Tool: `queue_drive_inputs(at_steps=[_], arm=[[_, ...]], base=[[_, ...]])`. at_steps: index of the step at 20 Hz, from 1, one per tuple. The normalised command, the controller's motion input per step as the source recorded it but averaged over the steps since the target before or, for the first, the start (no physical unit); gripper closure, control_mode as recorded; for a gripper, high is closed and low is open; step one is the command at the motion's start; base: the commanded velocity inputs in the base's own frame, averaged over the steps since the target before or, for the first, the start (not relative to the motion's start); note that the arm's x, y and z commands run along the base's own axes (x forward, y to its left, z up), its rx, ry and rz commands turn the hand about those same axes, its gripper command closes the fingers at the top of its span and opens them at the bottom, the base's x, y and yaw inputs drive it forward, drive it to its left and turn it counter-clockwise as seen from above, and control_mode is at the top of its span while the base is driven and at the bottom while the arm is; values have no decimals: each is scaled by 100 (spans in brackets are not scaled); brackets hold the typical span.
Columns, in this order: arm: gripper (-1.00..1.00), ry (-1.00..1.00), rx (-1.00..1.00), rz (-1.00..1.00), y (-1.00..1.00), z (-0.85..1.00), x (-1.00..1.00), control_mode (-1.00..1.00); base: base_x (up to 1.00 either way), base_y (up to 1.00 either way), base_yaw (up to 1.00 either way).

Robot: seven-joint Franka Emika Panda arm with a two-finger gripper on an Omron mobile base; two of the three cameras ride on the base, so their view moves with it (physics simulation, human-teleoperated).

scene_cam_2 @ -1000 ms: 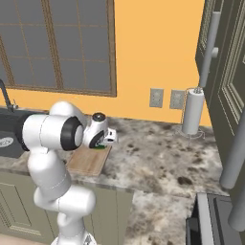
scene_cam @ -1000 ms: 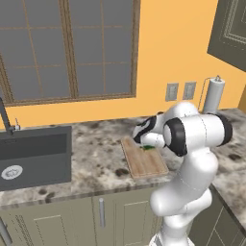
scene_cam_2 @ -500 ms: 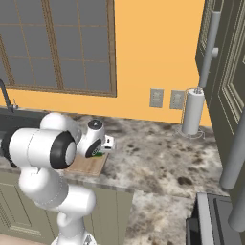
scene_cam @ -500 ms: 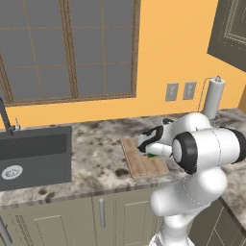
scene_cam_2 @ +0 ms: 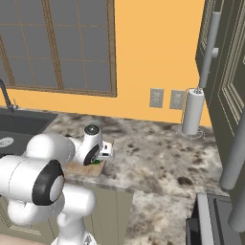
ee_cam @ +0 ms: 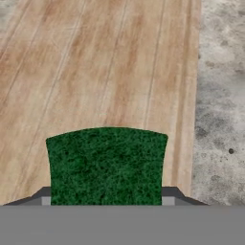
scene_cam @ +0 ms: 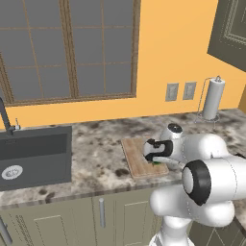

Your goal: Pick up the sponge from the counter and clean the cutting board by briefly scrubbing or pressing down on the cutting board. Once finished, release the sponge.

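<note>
My gripper is shut on the sponge, whose dark green face fills the space between the fingertips. Right beneath it lies the light-brown cutting board with its grain lines. In the left base view the gripper points down over the board's near right part, with a bit of green sponge showing at its tip. The right base view shows the gripper and the sponge low on the board. I cannot tell whether the sponge touches the wood.
The speckled counter runs left to a dark sink with a faucet. A paper towel roll stands at the back right by the wall. Bare counter lies just past the board's right edge.
The gripper, still holding the sponge, has moved down and toward the board's front right part. The arm's elbow has swung closer to the cameras.
</note>
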Motion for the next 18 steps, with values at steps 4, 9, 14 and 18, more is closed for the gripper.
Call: queue_drive_inputs(at_steps=[4, 9, 14, 18], arm=[[100, 4, 0, 0, 0, -17, -73, -100], [100, 4, 0, 0, 2, -16, -56, -100], [100, 2, 0, 0, 20, -32, -49, -100], [100, 0, 0, 0, 38, -37, 0, -100]], base=[[0, 0, 0], [0, 0, 0], [0, 0, 0], [0, 0, 0]])
